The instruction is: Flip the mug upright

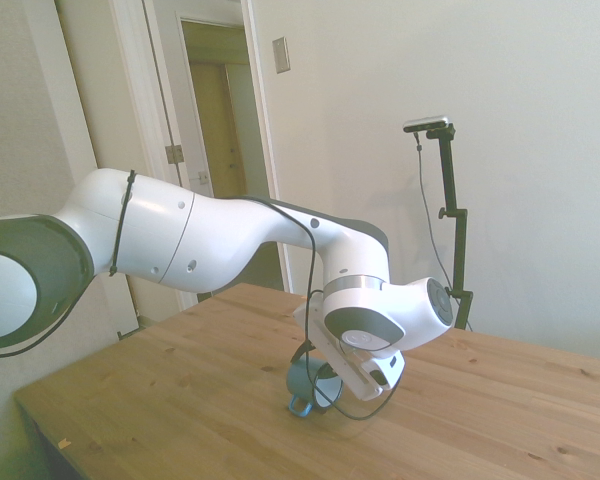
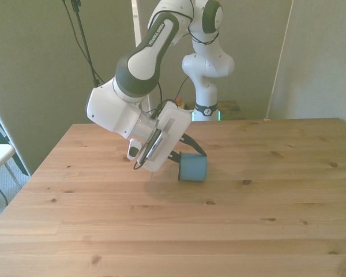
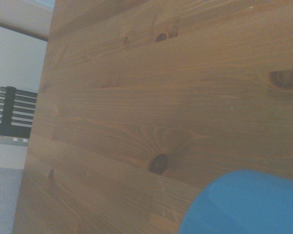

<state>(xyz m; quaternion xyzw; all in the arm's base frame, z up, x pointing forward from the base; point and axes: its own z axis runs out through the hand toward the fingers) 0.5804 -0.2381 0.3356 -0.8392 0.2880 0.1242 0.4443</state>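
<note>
The light-blue mug [image 2: 194, 168] is tilted on its side on the wooden table [image 2: 173, 231], near the middle, with its closed bottom toward the front view's right. In the side view the mug [image 1: 302, 383] has its small handle [image 1: 300, 405] pointing down at the tabletop. My gripper [image 2: 186, 154] comes in slanted from the front view's left, and its dark fingers [image 2: 195, 146] close on the mug's rim end. Most of the mug [image 3: 244, 202] opening shows beside the white hand in the side view.
Bare wooden tabletop [image 1: 180, 400] lies all around the mug. The near table edge and its left corner show in the side view. A doorway [image 1: 220, 120] stands behind the arm, off the table.
</note>
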